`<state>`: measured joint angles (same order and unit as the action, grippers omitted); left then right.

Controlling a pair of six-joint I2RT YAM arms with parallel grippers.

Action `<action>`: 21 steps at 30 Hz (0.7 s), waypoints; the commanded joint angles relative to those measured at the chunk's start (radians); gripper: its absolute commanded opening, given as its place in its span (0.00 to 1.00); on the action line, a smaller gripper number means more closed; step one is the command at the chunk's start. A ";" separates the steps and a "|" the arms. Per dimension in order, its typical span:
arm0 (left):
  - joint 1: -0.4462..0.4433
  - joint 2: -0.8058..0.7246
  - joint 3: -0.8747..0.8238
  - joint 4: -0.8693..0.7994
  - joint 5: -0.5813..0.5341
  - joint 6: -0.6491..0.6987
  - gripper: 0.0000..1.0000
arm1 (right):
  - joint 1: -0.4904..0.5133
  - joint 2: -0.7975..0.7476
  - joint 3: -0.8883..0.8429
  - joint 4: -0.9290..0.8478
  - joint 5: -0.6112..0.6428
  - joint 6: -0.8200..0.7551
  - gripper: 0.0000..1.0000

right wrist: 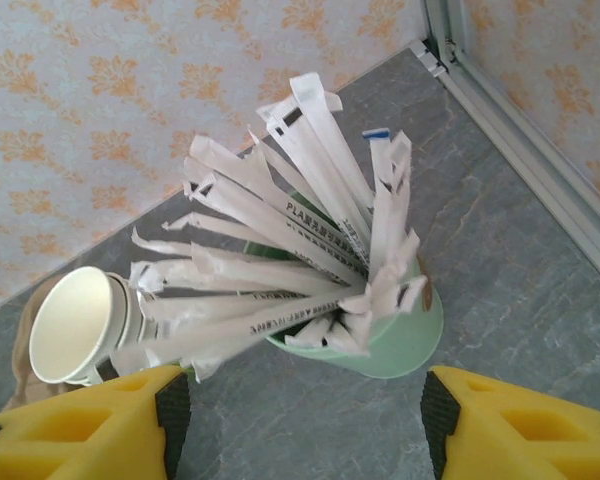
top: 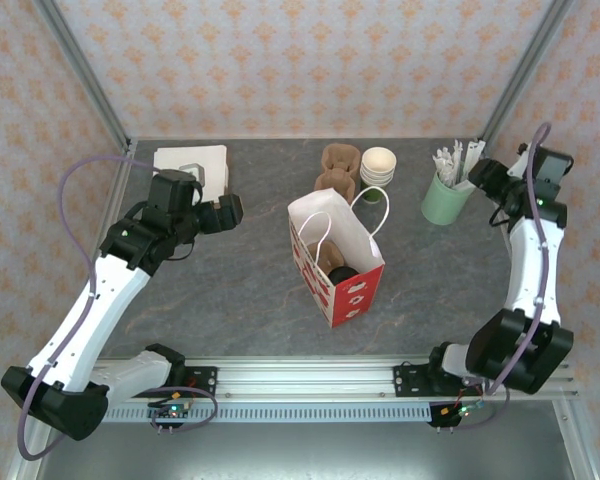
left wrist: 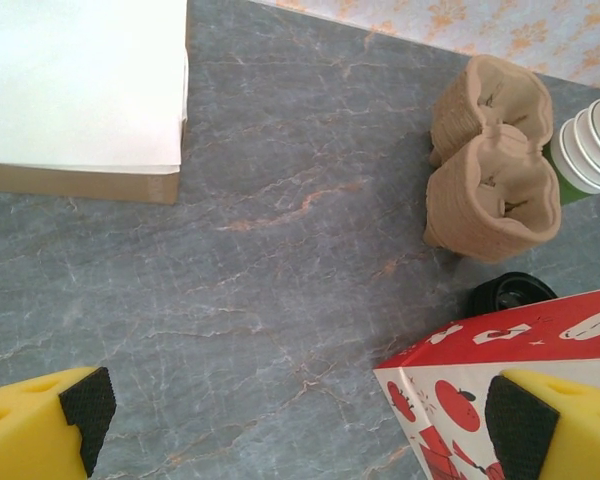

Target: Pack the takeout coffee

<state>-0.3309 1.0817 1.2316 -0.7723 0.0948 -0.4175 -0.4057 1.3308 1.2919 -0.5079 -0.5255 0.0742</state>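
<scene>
The grey, veined stone-look table (top: 230, 290) spreads under both pincers. Right of the left pincer (left wrist: 305, 420) stands the boxy paper bag (top: 355, 290), red with white prints and open-topped. That pincer gapes wide, its black pads holding nothing. The right pincer (right wrist: 305, 422) is parted and empty, and just ahead of it is a smooth mint holder (right wrist: 410, 335) bristling with crinkled white sticks (right wrist: 280, 225). The takeout coffee (top: 342, 273) sits down inside the bag, its round black lid showing.

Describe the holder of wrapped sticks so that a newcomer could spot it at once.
From the red-and-white paper bag at the middle of the table, look toward the far right corner. There stands a pale green holder, right of a stack of cups. It alone bristles with white wrapped sticks; the cups are cream inside and empty.
</scene>
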 commanded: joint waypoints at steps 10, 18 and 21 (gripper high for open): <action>0.012 0.001 0.049 0.022 0.016 0.053 0.98 | 0.153 0.107 0.292 -0.320 0.013 -0.088 0.59; 0.013 -0.007 0.063 0.007 0.012 0.067 0.98 | 0.242 0.141 0.316 -0.365 0.250 -0.138 0.58; 0.012 -0.008 0.070 0.002 0.008 0.068 0.98 | 0.257 0.180 0.348 -0.389 0.296 -0.152 0.56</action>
<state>-0.3309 1.0828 1.2675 -0.7700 0.1051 -0.3679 -0.1642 1.4803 1.5932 -0.8505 -0.3370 -0.0345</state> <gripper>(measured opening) 0.978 0.567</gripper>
